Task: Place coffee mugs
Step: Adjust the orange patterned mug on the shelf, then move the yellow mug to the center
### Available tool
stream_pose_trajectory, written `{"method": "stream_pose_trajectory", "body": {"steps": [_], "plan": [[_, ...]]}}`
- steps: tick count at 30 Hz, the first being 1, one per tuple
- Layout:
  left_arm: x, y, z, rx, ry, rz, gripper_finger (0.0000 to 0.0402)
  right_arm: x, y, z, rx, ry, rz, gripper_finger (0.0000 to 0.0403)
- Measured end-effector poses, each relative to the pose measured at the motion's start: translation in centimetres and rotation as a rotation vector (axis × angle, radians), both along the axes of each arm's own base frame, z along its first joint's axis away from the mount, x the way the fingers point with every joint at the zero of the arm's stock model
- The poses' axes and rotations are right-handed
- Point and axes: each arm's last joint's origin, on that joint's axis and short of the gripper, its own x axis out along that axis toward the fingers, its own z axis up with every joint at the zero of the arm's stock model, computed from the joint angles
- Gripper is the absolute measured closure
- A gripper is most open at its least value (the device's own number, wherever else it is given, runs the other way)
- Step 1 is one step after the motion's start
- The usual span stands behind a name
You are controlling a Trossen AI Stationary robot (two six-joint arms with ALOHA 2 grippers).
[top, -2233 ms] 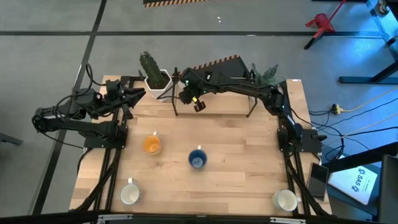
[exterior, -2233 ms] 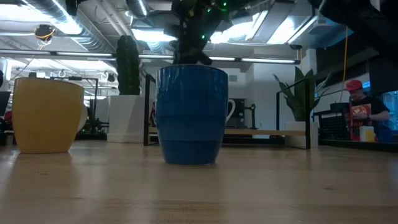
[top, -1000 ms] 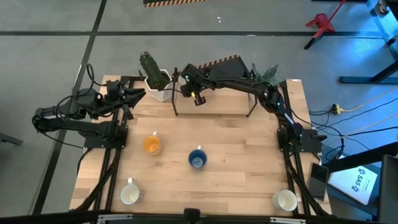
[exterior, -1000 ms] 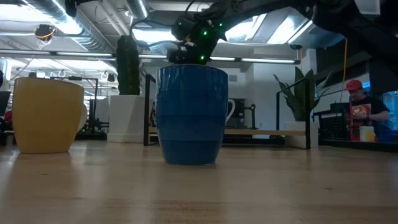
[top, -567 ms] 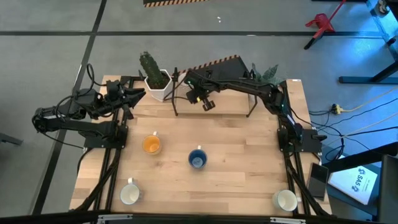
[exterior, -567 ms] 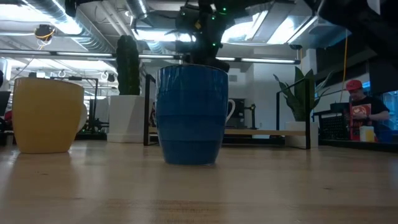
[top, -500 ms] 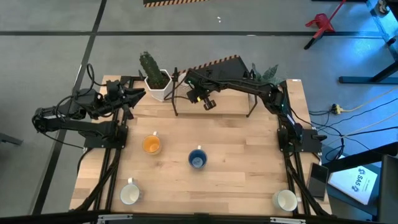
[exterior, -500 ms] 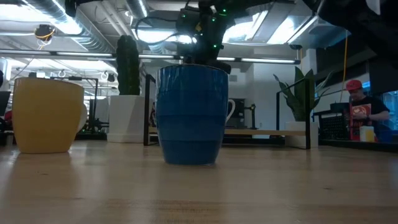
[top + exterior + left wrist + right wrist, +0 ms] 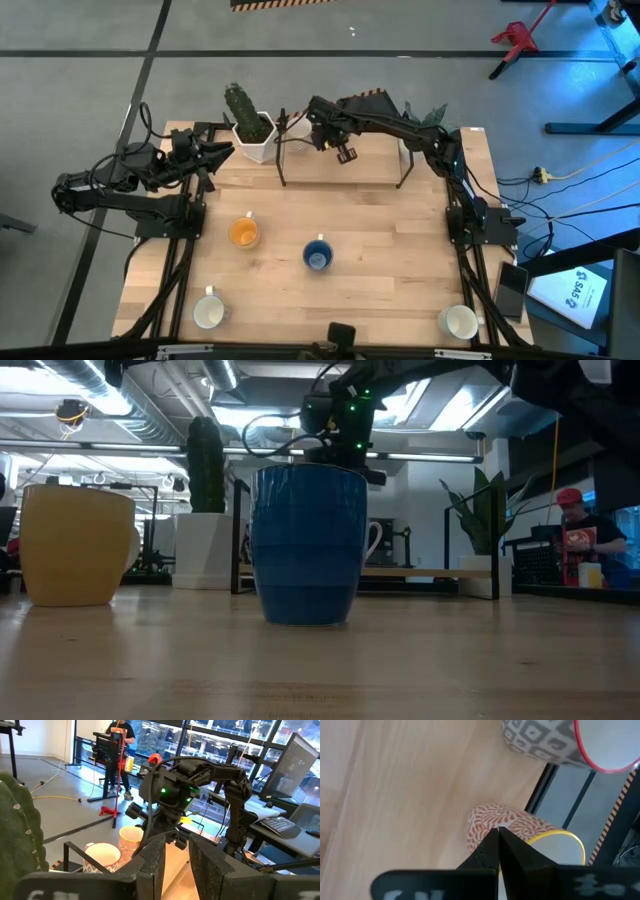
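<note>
Four mugs stand upright on the wooden table: an orange mug (image 9: pixel 243 232), a blue mug (image 9: pixel 318 256), a white mug (image 9: pixel 208 313) near the near edge, and another white mug (image 9: pixel 460 322) at the near right corner. Two patterned mugs stand on a raised shelf (image 9: pixel 372 172) at the far side: one with a red pattern (image 9: pixel 520 827), one with a grey pattern (image 9: pixel 545 742). My right gripper (image 9: pixel 346 154) hangs above the shelf, shut and empty, with its tips over the red-patterned mug. My left gripper (image 9: pixel 226 149) waits open at the far left, beside the cactus pot (image 9: pixel 252 128).
The shelf stands on thin black legs along the far edge, between the cactus pot and a leafy plant (image 9: pixel 430 118) on its right. In the low view the blue mug (image 9: pixel 308 545) hides most of the shelf's left half. A person stands in the room beyond the table (image 9: pixel 578 535).
My right gripper has swung above the shelf, drifting toward the table's right and far edge, and has turned about its wrist. It stays shut. The mugs have kept their places.
</note>
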Motion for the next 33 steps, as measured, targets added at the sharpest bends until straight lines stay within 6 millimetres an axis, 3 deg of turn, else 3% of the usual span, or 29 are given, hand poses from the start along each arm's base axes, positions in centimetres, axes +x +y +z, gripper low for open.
{"method": "stream_pose_trajectory", "body": {"steps": [6,12,17,21,27,33], "plan": [[0.0,0.0,0.0,0.000,0.000,0.000,0.0321,0.2,1.5,0.8,0.101,-0.050,0.060,0.0403],[0.0,0.0,0.0,-0.025,-0.015,-0.005,0.0321,1.7,7.3,1.8,0.275,-0.126,0.253,0.0402],[1.4,-0.7,-0.3,-0.110,0.017,-0.253,0.0321,2.6,12.0,1.7,0.275,-0.087,0.412,0.0397],[3.1,-1.4,0.6,-0.208,0.166,-0.454,0.0321,2.0,13.7,1.8,0.286,-0.021,0.441,0.0361],[5.2,-1.6,2.2,-0.308,0.468,-0.402,0.0321,-0.1,14.1,4.4,0.299,-0.006,0.363,0.0282],[4.4,-2.4,-0.2,-0.487,0.925,-0.363,0.0321,-3.5,14.4,8.6,0.258,-0.034,0.285,0.0253]]}}
